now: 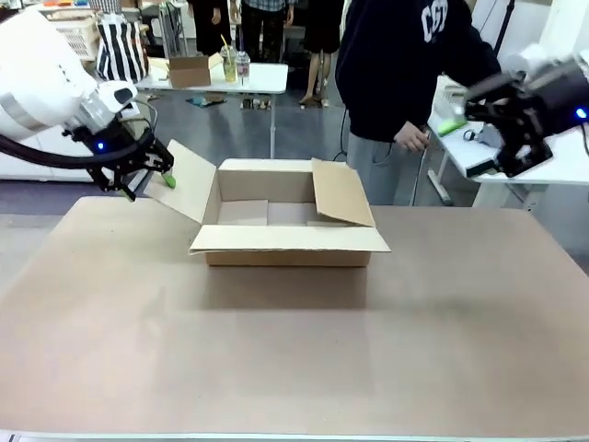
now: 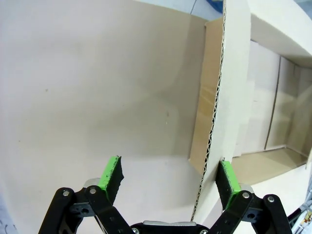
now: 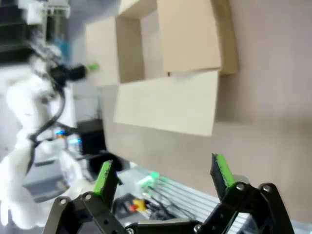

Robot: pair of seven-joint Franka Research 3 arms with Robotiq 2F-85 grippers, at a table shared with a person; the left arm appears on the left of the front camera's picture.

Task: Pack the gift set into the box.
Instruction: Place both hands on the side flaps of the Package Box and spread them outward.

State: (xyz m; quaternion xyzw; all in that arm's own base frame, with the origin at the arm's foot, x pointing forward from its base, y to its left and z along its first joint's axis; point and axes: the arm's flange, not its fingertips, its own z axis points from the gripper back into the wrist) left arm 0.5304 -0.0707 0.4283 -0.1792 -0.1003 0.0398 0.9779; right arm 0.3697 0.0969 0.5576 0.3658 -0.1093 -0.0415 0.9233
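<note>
The box, plain brown corrugated cardboard with no print I can read, sits toward the far side of the worktop, its four flaps open and its inside apparently bare. The left pincer is spread wide astride the box's left flap, one pad touching its edge. The right pincer, blurred, hangs wide apart right of the box, off the worktop. White letters on the person's dark top are unreadable.

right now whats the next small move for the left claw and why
Probably close on the flap. The left claw is open, its green pads astride the corrugated edge of the left flap of the large brown cardboard box, one pad close beside it, the other apart. Gripping it could hold the box open. No gift set is visible, and the right claw hangs open and empty away from the box.
</note>
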